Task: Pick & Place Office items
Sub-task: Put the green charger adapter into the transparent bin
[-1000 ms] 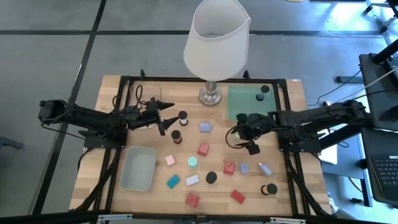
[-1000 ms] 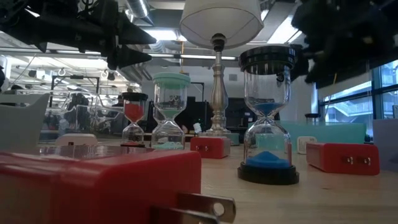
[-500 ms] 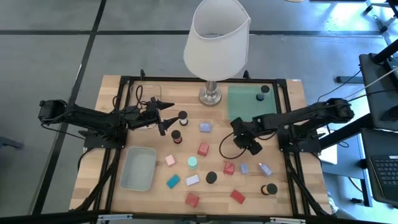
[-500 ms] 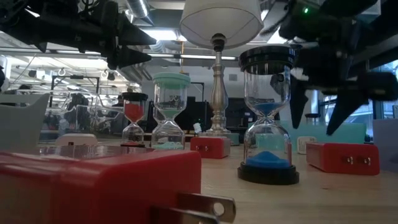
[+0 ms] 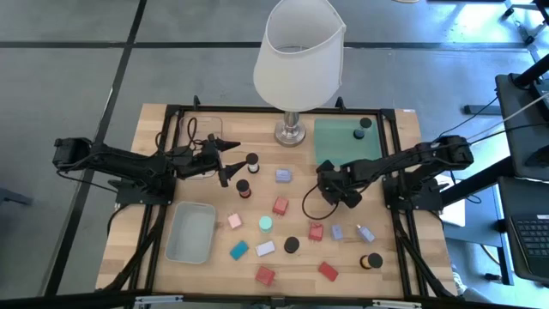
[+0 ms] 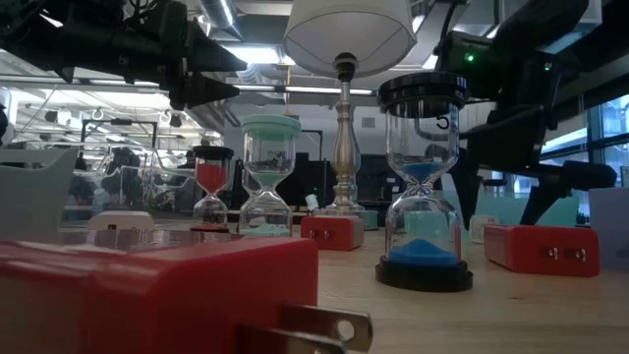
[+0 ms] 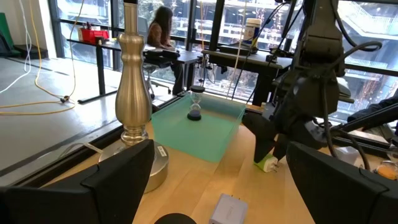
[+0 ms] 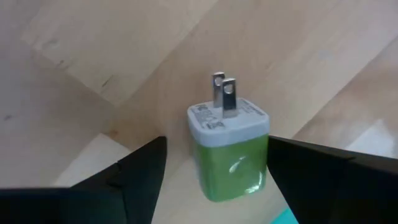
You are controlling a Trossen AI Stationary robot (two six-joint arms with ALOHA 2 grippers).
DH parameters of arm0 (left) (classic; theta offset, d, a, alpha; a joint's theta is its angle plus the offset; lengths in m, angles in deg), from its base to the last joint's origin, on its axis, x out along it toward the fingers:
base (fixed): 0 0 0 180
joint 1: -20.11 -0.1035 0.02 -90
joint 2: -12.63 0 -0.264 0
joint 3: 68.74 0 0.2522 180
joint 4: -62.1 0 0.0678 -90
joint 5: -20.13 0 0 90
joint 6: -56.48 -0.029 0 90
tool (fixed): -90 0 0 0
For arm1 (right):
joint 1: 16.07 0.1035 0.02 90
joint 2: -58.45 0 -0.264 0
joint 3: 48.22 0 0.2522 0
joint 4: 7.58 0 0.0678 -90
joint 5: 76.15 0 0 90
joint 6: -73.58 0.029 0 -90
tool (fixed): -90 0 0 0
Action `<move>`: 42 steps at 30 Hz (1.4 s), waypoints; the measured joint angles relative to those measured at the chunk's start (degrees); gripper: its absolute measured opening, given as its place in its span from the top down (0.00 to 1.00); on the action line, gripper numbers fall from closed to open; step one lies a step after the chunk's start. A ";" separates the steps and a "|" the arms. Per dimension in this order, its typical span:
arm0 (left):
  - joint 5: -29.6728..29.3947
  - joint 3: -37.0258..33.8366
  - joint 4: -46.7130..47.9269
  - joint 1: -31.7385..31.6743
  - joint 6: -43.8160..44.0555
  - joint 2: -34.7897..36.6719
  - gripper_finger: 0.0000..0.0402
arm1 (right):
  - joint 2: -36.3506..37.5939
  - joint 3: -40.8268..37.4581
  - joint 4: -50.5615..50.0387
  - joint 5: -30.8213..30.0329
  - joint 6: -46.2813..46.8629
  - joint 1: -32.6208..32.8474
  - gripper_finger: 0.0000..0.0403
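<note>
In the high view the right gripper (image 5: pixel 331 182) hides the green plug charger (image 8: pixel 229 151) beneath it, near the green mat (image 5: pixel 343 137). Its jaws stand half spread on either side of the charger (whether they touch it is unclear). The left gripper (image 5: pixel 225 159) hovers with jaws wide and empty. On the bench (image 5: pixel 154 120): four red chargers, several hourglasses.

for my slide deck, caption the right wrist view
Right claw open around a green plug-in charger, prongs up, on the wooden table.

Right tool (image 5: pixel 328 184) lowered, fingers parted (left tool (image 5: pixel 230 157) open)
</note>
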State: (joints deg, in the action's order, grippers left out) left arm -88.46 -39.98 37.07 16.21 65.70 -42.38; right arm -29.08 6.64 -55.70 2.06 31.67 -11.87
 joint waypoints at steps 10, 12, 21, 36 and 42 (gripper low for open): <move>-0.02 0.00 0.00 0.00 0.01 0.00 0.10 | 0.00 -0.17 -0.73 -0.51 13.45 0.03 0.61; -0.02 0.00 -0.02 0.00 0.18 0.00 0.10 | -0.06 0.08 -0.30 -1.33 18.16 -0.03 0.63; 0.24 0.00 -2.68 0.15 2.05 -0.02 0.10 | -0.15 9.96 -3.54 -12.97 33.37 -0.02 0.61; 0.23 0.02 -7.30 4.86 -4.53 -0.04 0.10 | -0.83 20.59 35.92 -10.31 28.89 0.03 0.60; -0.03 0.02 -14.13 5.81 -3.74 -1.49 0.10 | -4.57 20.59 44.49 -10.10 19.96 0.03 0.60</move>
State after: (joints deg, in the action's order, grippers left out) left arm -88.49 -39.96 22.94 22.03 61.96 -43.86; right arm -33.64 27.23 -11.22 -8.04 51.64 -11.84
